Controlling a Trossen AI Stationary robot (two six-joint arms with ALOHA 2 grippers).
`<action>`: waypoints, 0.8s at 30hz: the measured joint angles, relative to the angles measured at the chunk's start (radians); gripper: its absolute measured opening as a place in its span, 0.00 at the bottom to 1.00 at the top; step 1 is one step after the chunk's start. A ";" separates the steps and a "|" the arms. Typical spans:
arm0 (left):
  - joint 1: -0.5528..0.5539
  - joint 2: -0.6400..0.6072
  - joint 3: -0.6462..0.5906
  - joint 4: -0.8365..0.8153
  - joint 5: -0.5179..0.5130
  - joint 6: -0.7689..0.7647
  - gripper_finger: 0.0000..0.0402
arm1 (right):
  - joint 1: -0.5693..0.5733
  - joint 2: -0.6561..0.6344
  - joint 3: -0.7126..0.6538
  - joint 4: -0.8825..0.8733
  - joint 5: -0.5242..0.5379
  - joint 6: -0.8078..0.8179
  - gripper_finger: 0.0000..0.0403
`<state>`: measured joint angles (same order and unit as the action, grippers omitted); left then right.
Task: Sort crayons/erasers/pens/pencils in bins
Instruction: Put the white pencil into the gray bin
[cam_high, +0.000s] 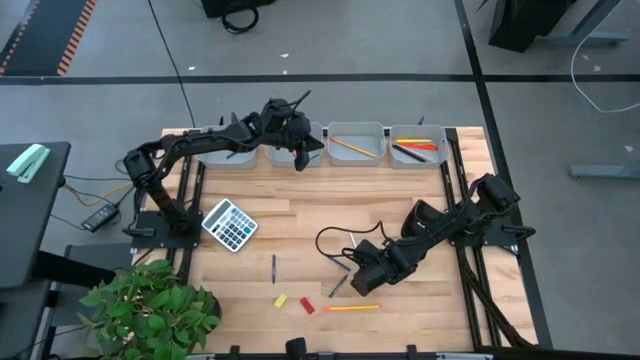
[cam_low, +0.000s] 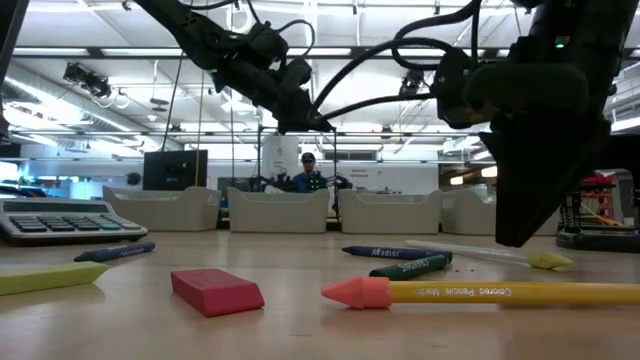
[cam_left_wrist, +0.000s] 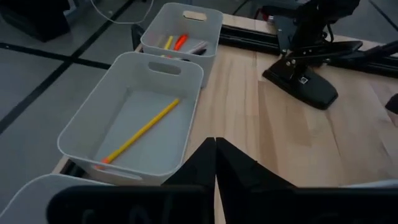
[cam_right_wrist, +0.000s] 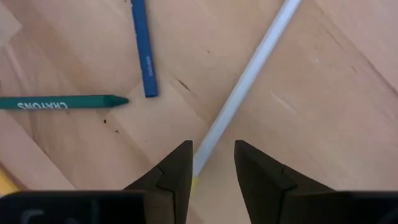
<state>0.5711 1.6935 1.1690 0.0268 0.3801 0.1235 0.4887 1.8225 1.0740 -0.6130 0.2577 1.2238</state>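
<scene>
Four light-grey bins line the table's far edge. One holds a yellow pencil, and another holds orange and yellow sticks. My left gripper hovers shut and empty over the bins' near rims. Near the front edge my right gripper points down, open, astride a pale thin pencil that lies flat beside a blue crayon and a green crayon. I see no touch. A yellow eraser, a red eraser and a long yellow pencil lie flat nearby.
A grey calculator lies at the left by the left arm's base. Another blue crayon lies left of centre. A black cable loops by the right arm. A potted plant overhangs the near left corner.
</scene>
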 joint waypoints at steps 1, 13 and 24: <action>-0.003 0.000 0.000 0.000 -0.002 -0.001 0.06 | 0.000 0.000 0.000 0.003 0.007 -0.013 0.32; -0.102 0.001 0.000 0.016 -0.106 0.019 0.04 | -0.042 0.000 0.000 0.003 0.030 -0.105 0.32; -0.127 0.002 0.000 -0.004 -0.145 0.027 0.07 | -0.120 0.084 0.001 0.001 0.029 -0.182 0.32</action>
<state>0.4446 1.6955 1.1690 0.0226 0.2352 0.1501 0.3687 1.9060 1.0748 -0.6125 0.2867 1.0416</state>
